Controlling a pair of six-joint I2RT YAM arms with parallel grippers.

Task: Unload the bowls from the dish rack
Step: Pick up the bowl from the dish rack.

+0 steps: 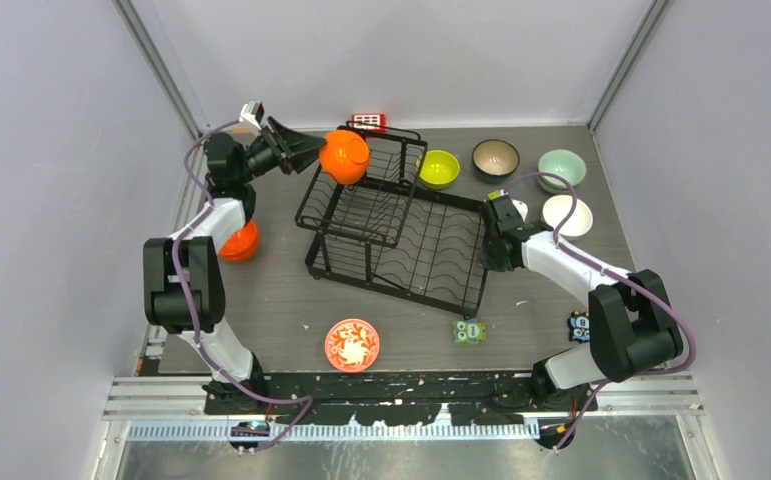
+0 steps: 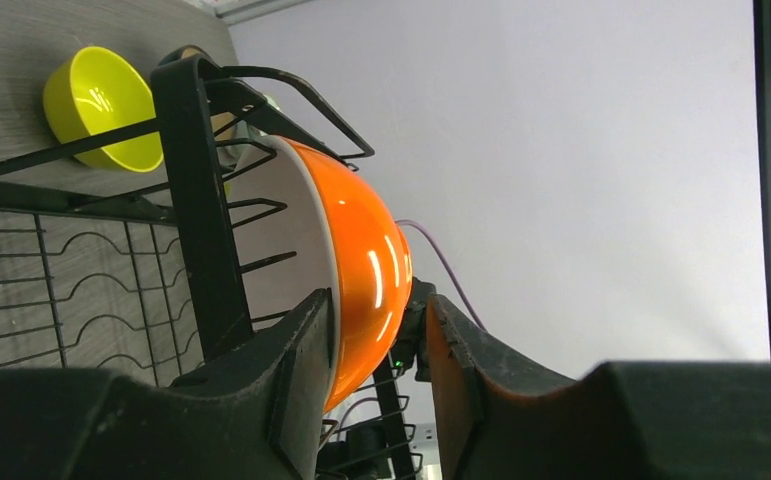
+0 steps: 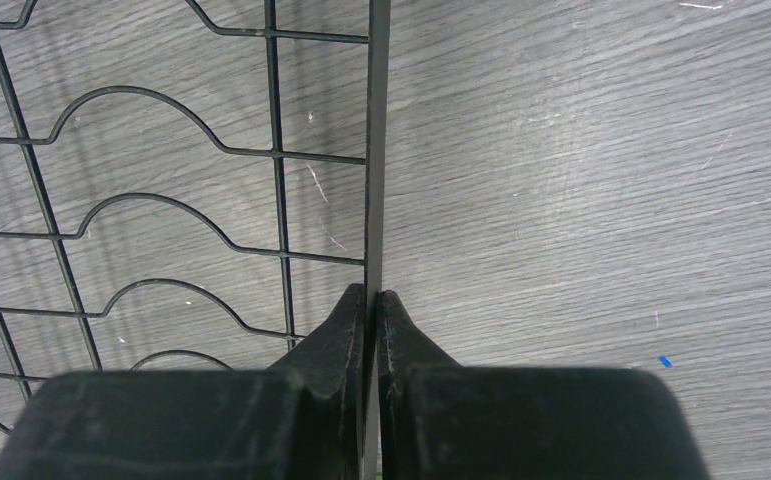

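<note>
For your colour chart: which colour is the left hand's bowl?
Orange bowl, clearest in the left wrist view.

The top camera looks steeply down from high at the near edge, whole table [image 1: 261,320] in view. Left wrist, rolled sideways, sits close behind the left gripper [image 2: 379,305], sharing the orange bowl [image 1: 344,157] and dish rack [image 1: 391,230] with it. Right wrist looks straight down, tight on the rack's edge wire.

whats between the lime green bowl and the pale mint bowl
A dark brown bowl, apart from both the lime green bowl and the pale mint bowl; the top external view shows it.
</note>
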